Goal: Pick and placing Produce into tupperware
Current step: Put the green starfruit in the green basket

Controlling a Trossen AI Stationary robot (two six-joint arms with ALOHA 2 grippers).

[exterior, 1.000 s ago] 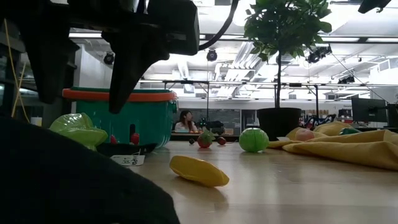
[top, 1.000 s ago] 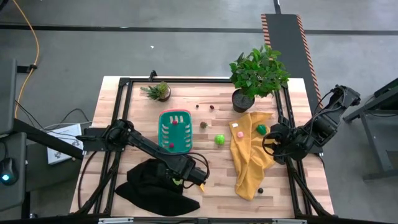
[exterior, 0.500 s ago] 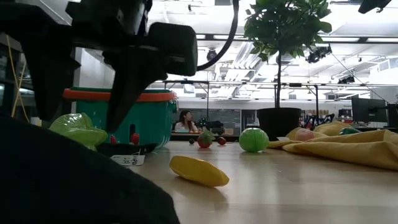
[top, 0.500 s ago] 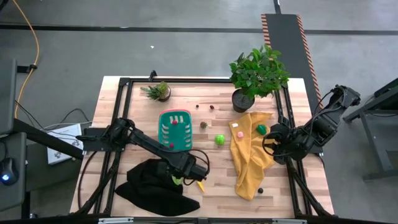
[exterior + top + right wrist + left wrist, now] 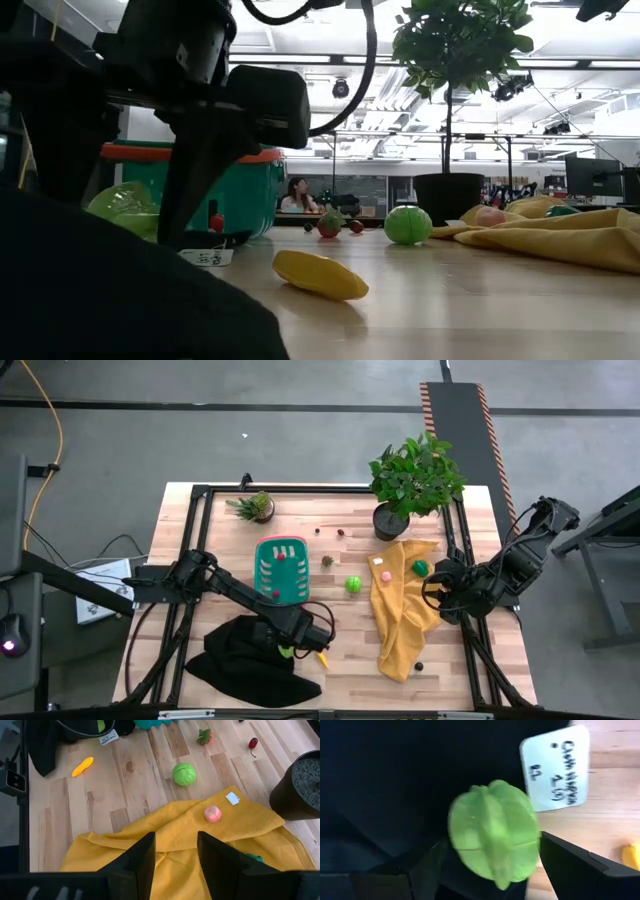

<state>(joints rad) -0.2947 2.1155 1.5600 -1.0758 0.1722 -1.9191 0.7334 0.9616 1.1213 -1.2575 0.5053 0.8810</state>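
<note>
- The left gripper (image 5: 292,648) is low over the black cloth (image 5: 235,655), at about 7 o'clock on the desk (image 5: 180,540).
- Its fingers are spread wide, one on each side of a ribbed yellow-green toy fruit (image 5: 494,839).
- They do not pinch the fruit yet. It sits on the black cloth, just beside a small white label (image 5: 556,767).
- I think this is the picking step: the gripper is lined up to grab this fruit.
- Next, the fingers need to close on the fruit and lift it.
- Then it must go up to the teal basket (image 5: 281,570), which stands just above at about 12 o'clock from the gripper.
- The basket already has a small pink piece (image 5: 282,556) inside.
- A yellow toy piece (image 5: 320,275) lies on the wood at 3 o'clock from the gripper.
- A round green toy (image 5: 353,584) sits near the middle of the desk.
- A pink toy (image 5: 212,813) rests on the yellow cloth (image 5: 400,615).
- The right gripper (image 5: 437,590) waits over the yellow cloth at 3 o'clock, partly open, holding nothing.
</note>
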